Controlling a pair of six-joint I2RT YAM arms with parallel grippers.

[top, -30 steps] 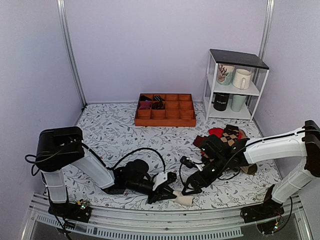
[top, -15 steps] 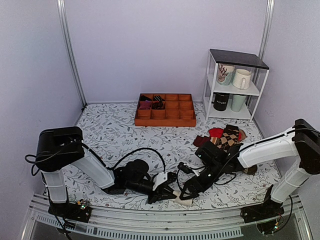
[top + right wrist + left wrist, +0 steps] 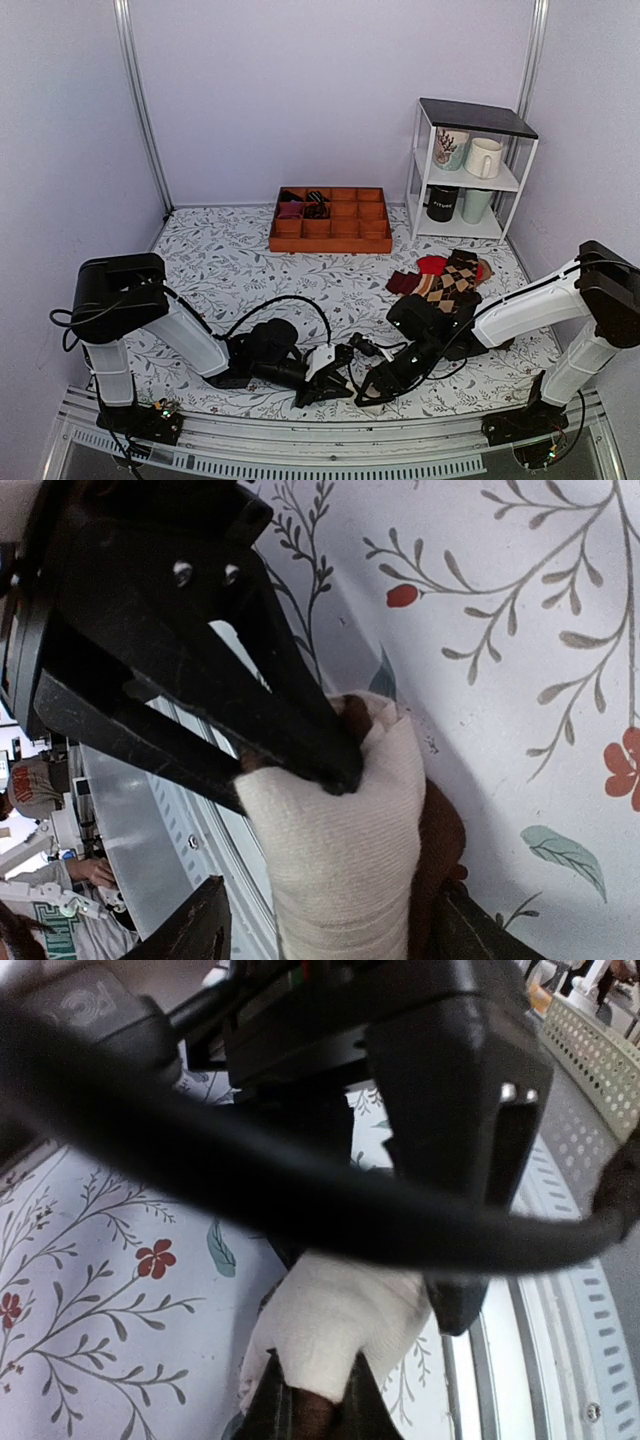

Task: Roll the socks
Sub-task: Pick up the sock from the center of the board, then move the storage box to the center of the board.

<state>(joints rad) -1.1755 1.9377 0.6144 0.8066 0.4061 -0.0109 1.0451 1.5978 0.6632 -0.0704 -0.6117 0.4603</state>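
The socks [image 3: 340, 850] are a cream-white roll with a dark brown part [image 3: 440, 845] at one side, lying near the table's front edge. My left gripper [image 3: 312, 1400] is shut on the cream roll [image 3: 335, 1315], with brown fabric between its fingers. In the right wrist view its black fingers [image 3: 260, 710] meet on the roll's top. My right gripper [image 3: 335, 935] is open, with one finger on either side of the roll. In the top view the left gripper [image 3: 335, 385] and the right gripper [image 3: 368, 390] meet and hide the socks.
A pile of argyle and red socks [image 3: 445, 275] lies behind the right arm. A wooden compartment tray [image 3: 330, 235] sits at the back. A white shelf with mugs [image 3: 468, 170] stands at the back right. The metal front rail [image 3: 330, 455] runs just beside the socks.
My right gripper has moved left and down onto the socks, which now hide under it in the top view. The left gripper has held still.
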